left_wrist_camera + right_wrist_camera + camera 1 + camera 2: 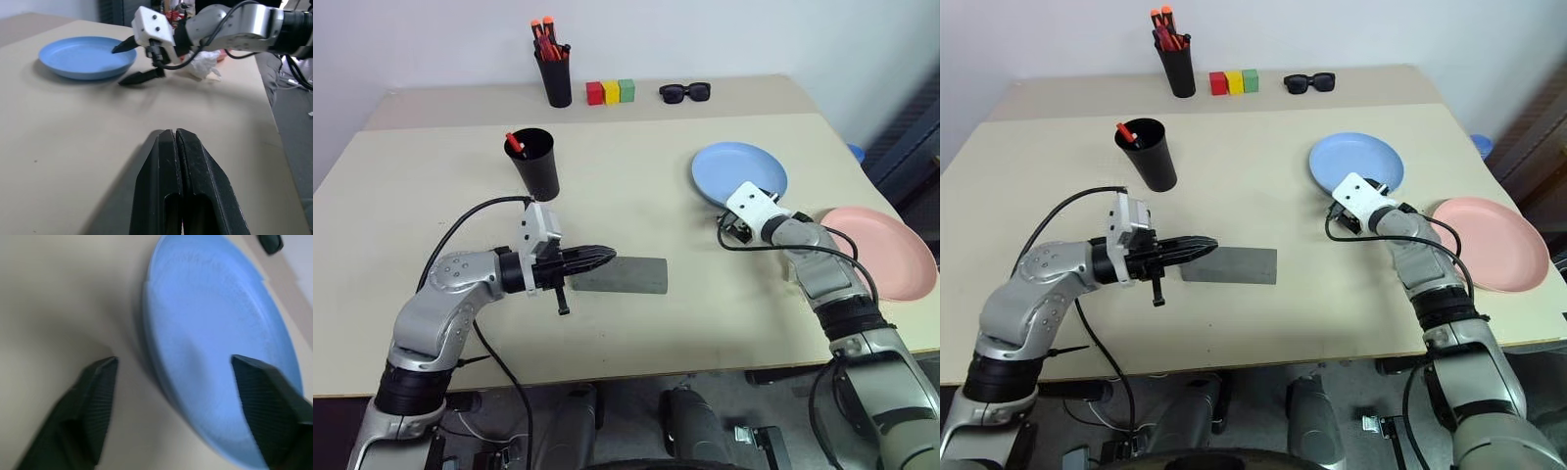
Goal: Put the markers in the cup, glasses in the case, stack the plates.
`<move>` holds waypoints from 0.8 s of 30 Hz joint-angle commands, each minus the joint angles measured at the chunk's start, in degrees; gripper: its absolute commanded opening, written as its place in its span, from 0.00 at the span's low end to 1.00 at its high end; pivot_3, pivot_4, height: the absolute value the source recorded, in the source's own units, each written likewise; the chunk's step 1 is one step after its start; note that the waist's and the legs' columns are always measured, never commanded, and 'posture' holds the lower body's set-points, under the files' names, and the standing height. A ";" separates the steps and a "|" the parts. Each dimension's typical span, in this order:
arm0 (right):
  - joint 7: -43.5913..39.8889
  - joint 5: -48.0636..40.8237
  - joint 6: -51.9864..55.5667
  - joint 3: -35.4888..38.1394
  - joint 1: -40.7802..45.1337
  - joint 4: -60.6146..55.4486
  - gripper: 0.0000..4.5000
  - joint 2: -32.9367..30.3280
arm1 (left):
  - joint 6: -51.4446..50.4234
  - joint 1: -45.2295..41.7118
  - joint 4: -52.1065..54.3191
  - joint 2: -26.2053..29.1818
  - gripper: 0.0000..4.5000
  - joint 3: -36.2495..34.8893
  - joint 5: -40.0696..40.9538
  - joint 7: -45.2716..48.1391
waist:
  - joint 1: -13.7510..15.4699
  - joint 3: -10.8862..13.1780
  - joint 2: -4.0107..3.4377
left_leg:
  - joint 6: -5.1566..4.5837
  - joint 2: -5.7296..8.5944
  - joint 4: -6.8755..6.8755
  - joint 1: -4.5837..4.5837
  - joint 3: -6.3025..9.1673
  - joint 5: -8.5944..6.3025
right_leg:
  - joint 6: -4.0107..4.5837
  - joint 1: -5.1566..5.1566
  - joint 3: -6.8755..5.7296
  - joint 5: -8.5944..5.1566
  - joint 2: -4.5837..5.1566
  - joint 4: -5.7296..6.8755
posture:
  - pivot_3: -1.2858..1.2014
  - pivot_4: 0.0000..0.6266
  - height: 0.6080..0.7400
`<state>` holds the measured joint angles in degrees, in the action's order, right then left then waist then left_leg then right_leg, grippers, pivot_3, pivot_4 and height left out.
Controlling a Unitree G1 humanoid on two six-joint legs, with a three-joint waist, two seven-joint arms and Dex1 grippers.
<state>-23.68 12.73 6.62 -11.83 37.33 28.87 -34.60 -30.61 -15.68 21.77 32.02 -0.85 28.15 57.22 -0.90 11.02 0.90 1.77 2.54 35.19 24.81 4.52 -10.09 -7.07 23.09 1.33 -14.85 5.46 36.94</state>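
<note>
A robot test room or lab: a bare beige worktop (pixel 636 333) against a plain white wall (pixel 724 34), with staged props at its far edge, coloured blocks (pixel 611 92), a pen holder (pixel 554 73), and loose cables (pixel 293 81) on the floor.

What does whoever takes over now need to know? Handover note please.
Left gripper: shut, empty, over the near end of the case.
Right gripper: open, straddling the near rim of the blue plate, one finger over the plate, one over the table; not gripping.
Cup: upright, red-capped marker inside; second marker can't be seen.
Case: lid closed; glasses not inside, they are at the table's far edge.
Pink plate: at the table's right edge, apart from the blue one.
Left: stack the plates; check the second marker; put the glasses in the case.
</note>
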 commanded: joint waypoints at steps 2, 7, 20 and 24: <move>1.26 2.22 -6.20 -0.17 1.97 4.01 0.35 -0.10 | 0.09 1.16 3.20 0.24 0.00 0.44 0.99 -1.93 | -0.04 0.00 0.00 | 0.00 0.00 -0.01 0.00 0.00 0.00 | 0.00 0.00 0.01 0.00 0.00 0.01 | 0.52 0.24 1.00; 2.41 4.24 -9.23 0.04 1.17 2.24 0.01 -1.23 | 0.50 1.67 3.79 -0.66 0.00 1.74 0.95 -3.70 | -0.13 0.00 0.00 | 0.00 0.00 -0.02 -0.01 0.00 0.00 | -0.01 0.01 0.01 0.01 -0.01 0.02 | 0.52 0.24 1.00; -17.85 -8.23 12.31 28.75 -33.55 -49.98 0.01 -19.05 | 5.52 -3.70 -0.84 -5.66 0.00 13.87 -2.45 -0.33 | 1.77 0.01 -0.20 | -0.06 0.08 0.06 0.16 0.07 -0.04 | -0.08 -0.03 -0.05 -0.07 0.08 -0.13 | 0.52 0.24 1.00; -21.67 -9.14 18.32 42.00 -46.26 -57.39 0.01 -18.64 | 8.12 -6.72 -4.84 -7.30 0.00 17.17 -3.65 2.65 | 1.20 -0.02 -0.23 | -0.04 -0.19 -0.05 -0.45 0.01 -0.07 | 0.26 -0.74 -0.10 -0.17 -0.07 -0.58 | 0.52 0.24 1.00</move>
<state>-43.95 4.17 22.77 23.71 -6.73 -24.47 -53.45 -24.55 -21.22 17.65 25.21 15.16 25.08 58.50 0.30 11.00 0.67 1.73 2.31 35.13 24.34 4.51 -10.17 -6.79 22.31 1.23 -15.00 5.38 36.29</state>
